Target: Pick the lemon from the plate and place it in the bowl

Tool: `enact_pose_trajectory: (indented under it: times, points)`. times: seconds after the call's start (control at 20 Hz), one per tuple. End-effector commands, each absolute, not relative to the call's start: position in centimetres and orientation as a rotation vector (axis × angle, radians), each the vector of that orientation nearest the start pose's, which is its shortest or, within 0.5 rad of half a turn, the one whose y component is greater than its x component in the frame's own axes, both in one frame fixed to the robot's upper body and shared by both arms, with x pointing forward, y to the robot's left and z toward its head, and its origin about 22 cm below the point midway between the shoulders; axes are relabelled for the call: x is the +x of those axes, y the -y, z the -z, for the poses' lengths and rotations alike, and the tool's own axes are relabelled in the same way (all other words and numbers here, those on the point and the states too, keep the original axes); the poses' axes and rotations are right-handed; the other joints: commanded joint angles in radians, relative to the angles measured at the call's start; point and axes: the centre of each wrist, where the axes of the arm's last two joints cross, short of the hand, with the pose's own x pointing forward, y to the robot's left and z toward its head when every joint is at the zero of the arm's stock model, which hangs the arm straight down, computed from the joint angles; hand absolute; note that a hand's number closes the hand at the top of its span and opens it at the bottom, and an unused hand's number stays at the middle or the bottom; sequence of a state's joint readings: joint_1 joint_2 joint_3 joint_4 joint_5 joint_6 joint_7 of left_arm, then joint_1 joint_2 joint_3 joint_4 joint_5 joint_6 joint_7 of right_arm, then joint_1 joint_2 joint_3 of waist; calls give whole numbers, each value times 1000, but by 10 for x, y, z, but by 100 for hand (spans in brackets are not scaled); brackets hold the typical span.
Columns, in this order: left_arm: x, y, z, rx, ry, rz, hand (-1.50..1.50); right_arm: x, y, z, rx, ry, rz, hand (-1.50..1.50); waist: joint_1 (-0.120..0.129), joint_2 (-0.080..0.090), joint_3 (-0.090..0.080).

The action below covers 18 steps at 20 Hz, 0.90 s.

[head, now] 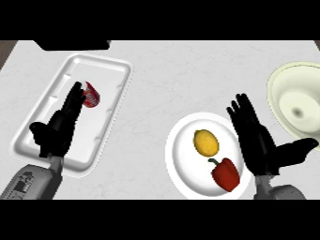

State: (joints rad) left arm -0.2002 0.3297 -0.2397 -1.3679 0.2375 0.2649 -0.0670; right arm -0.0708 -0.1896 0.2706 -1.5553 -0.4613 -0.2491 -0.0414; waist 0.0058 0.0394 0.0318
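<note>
A yellow lemon (pixel 206 142) lies on a white round plate (pixel 184 165), with a red bell pepper (pixel 225 174) just below it on the same plate. A cream bowl (pixel 308 105) sits at the right edge of the counter. My right hand (pixel 257 140) is open with straight fingers, hovering over the plate's right rim, just right of the lemon and between it and the bowl. My left hand (pixel 60 125) is open, fingers up, resting over a white tray at the left.
The white rectangular tray (pixel 110 93) at the left holds a red can (pixel 91 95) beside my left hand's fingertips. A dark object (pixel 72 45) sits at the counter's far edge. Wood floor shows past the counter's left and right corners.
</note>
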Motion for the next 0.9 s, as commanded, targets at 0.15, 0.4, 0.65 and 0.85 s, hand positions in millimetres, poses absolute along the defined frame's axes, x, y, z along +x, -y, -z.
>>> enact_pose_trajectory:
  times: [0.15, 0.4, 0.65, 0.85]
  points:
    - [284, -236, -13, 125, 1598, 136, 0, 239, 183, -3, 200, 1497, -389, 150, 18, -43, -33]
    - [285, -230, -21, 78, 1586, 104, 0, 242, 193, 4, -330, 1776, -410, -150, -18, -53, -33]
    - [279, -231, -18, 71, 1576, 105, 0, 196, 137, 20, -138, 1988, -206, -150, -12, -42, -31]
    - [270, -234, -8, 61, 1582, 106, 0, 191, 179, 1, -231, 2053, -235, -150, -11, -41, -32]
